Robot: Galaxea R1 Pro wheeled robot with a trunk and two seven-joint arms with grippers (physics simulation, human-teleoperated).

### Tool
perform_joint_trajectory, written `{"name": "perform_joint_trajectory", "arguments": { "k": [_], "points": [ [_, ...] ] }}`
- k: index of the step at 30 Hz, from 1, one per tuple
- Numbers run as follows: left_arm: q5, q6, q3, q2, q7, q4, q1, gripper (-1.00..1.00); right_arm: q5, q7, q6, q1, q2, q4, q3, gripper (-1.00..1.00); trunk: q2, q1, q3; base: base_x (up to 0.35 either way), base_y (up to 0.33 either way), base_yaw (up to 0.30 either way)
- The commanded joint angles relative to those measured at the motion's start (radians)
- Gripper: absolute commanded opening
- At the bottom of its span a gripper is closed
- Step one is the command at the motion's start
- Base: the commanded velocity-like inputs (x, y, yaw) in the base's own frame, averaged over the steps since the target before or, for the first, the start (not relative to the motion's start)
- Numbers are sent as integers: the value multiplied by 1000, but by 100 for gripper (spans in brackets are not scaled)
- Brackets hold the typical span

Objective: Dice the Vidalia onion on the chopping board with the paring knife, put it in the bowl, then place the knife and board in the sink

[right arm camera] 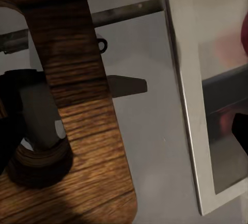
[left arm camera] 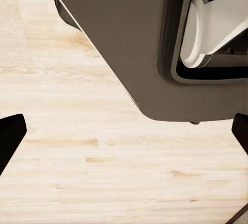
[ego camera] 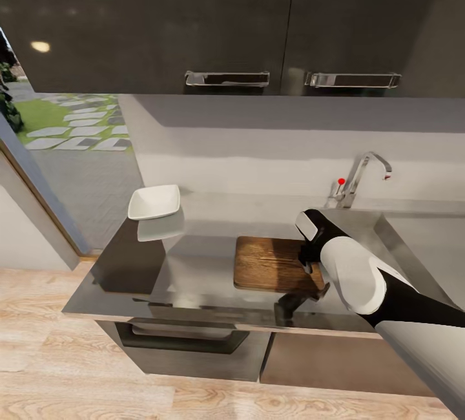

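The chopping board [ego camera: 274,263] lies flat on the countertop [ego camera: 200,258] close to its front edge, just left of the sink [ego camera: 387,239]; its right short end, the one with the slot handle, sits under the right gripper [ego camera: 309,263], which reaches down from the white-and-black forearm towards that end. That placement suits the last step of the task, since the handle end is the natural purchase for lifting the board across the steel rim into the basin; this is a judgement, not a thing seen. In the right wrist view the dark fingers are wide open above the chopping board [right arm camera: 88,146], one over the slot and one over the sink side, with the steel edge of the sink [right arm camera: 181,105] just beside the board's rounded corner; the fingers are not clamped on the wood. The board is dark brown with strong grain and rounded corners; its top looks bare. The bowl [ego camera: 154,202], white and squarish, stands near the worktop's back left corner, well apart from the board. The left gripper [left arm camera: 124,146] hangs over pale wooden floor [left arm camera: 103,172], its black fingertips spread wide at either side, holding nothing.
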Motion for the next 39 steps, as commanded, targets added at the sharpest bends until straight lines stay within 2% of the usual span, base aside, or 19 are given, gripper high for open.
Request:
{"name": "perform_joint_trajectory", "arguments": {
  "k": [1,13,25,33,35,38,39],
  "points": [
    [0,-1,-1,0,0,-2,0,100,8,-1,5,-1,1,-2,-8,100,-2,1,-2,0,0,0],
    [0,-1,-1,0,0,-2,0,100,8,-3,8,-1,0,-3,-13,100,-2,1,0,0,0,-11],
    [0,-1,-1,1,0,-2,0,100,6,-1,8,-1,0,-18,-17,100,-2,1,15,0,0,-90],
    [0,-1,-2,4,0,-2,0,100,4,14,7,-1,0,-93,-20,100,-2,1,26,0,0,-113],
    [0,-1,-2,4,0,-2,0,100,4,49,7,-1,0,-114,-19,100,-2,1,29,0,0,-114],
    [0,-1,-2,8,0,-3,0,100,5,249,6,-1,0,-162,-11,100,-2,1,34,0,0,-115],
    [0,-1,-2,9,0,-3,0,100,5,278,6,-1,0,-170,-8,100,-2,1,35,0,0,-118]
  ]
}}
